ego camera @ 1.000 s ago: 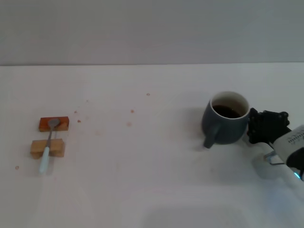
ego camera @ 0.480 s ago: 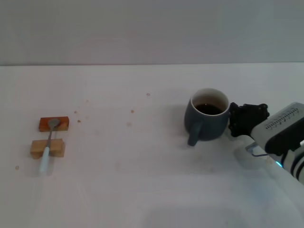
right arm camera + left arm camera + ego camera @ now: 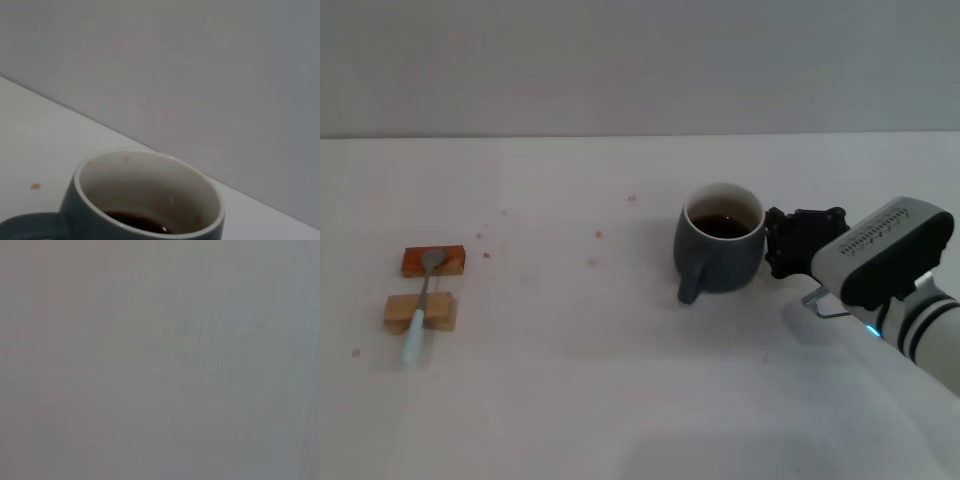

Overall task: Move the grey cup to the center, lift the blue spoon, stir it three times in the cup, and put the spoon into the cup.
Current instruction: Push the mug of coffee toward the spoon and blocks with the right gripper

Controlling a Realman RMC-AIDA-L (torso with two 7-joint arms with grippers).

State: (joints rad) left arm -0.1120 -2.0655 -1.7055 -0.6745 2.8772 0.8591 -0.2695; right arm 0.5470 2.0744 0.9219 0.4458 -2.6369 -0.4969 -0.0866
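The grey cup [image 3: 720, 262] stands upright on the white table, a little right of the middle, with its handle toward the front left and dark liquid inside. My right gripper [image 3: 772, 245] is pressed against the cup's right side and pushes it. The right wrist view looks down into the cup [image 3: 145, 175] from close by. The blue spoon [image 3: 420, 312] lies at the far left, its bowl on a red-brown wooden block [image 3: 448, 262] and its handle across a tan block [image 3: 438, 313]. The left arm shows in no view.
The white table [image 3: 570, 380] has a few small brown specks around the left and middle. A plain grey wall runs along its far edge. The left wrist view shows only a flat grey surface.
My right gripper has moved left with the grey cup, which has travelled from the right side toward the middle and kept its handle direction. The spoon and blocks have not moved.
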